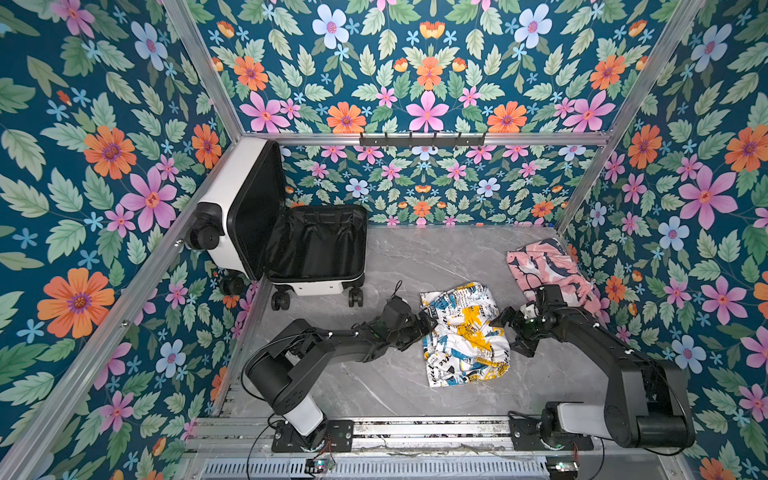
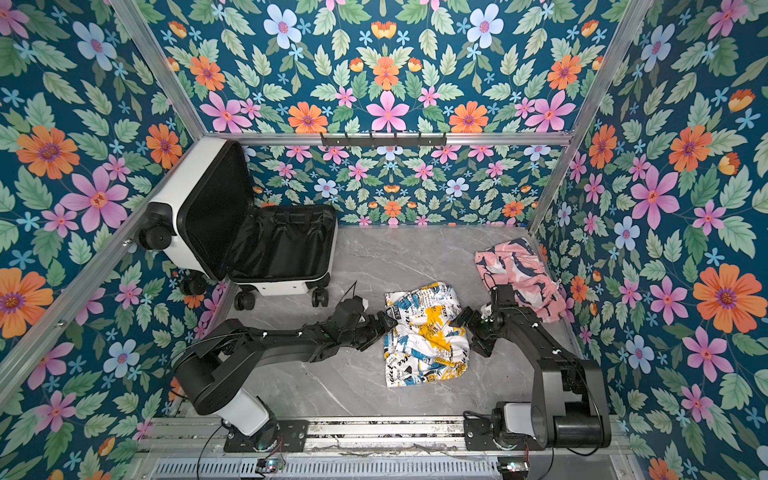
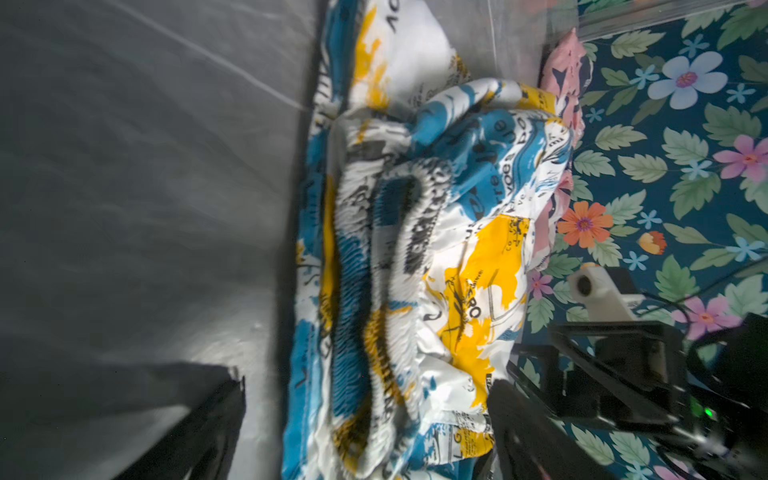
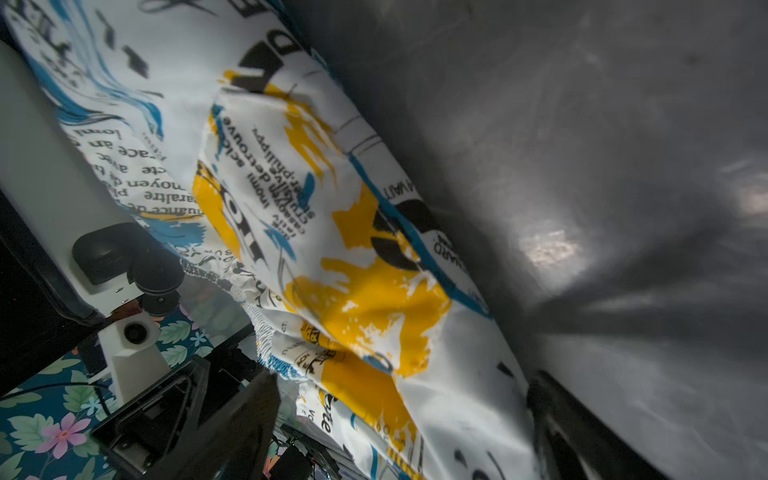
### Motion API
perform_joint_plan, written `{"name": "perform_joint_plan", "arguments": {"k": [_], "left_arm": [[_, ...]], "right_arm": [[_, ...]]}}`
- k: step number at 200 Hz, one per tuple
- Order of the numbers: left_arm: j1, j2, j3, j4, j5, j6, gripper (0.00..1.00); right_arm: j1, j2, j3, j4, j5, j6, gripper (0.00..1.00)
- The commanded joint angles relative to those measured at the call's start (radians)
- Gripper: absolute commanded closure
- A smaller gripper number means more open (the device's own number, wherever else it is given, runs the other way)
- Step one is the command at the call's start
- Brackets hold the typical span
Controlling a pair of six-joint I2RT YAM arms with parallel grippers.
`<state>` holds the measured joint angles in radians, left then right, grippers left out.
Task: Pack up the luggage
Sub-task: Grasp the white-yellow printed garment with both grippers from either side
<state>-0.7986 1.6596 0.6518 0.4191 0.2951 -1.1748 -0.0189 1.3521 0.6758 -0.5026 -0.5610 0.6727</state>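
Spread wide, the left gripper and right gripper flank the shorts mid-frame in both top views, pinching nothing. We judge they bracket the bundle to scoop it from both sides. It is slick, crumpled print fabric with a ruched waistband. At upper left the luggage stands open, a hard white shell with limp black lining.
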Motion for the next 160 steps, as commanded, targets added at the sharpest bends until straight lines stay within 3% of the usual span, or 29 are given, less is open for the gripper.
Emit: {"name": "perform_joint_plan", "arguments": {"k": [1,41,76,88,154,160], "left_arm": [[-0.003,0.067,0.012,-0.059,0.035,0.003,0.06],[-0.014,0.182,0.051,-0.038,0.080,0.034,0.10],[-0.021,0.251,0.060,0.045,0.118,0.041,0.22],[-0.021,0.265,0.061,0.087,0.130,0.039,0.31],[-0.031,0.261,0.106,0.154,0.148,0.023,1.00],[-0.031,0.250,0.111,0.145,0.143,0.024,1.00]], "right_arm": [[0.000,0.052,-0.013,0.092,-0.016,-0.015,0.06],[-0.001,0.127,-0.035,0.153,-0.023,-0.022,0.11],[0.001,0.143,-0.063,0.211,-0.067,0.007,0.25],[0.003,0.142,-0.068,0.219,-0.080,0.012,0.32],[0.081,0.076,-0.037,0.175,-0.079,0.030,0.68],[0.087,0.064,-0.032,0.169,-0.077,0.034,0.72]]}}
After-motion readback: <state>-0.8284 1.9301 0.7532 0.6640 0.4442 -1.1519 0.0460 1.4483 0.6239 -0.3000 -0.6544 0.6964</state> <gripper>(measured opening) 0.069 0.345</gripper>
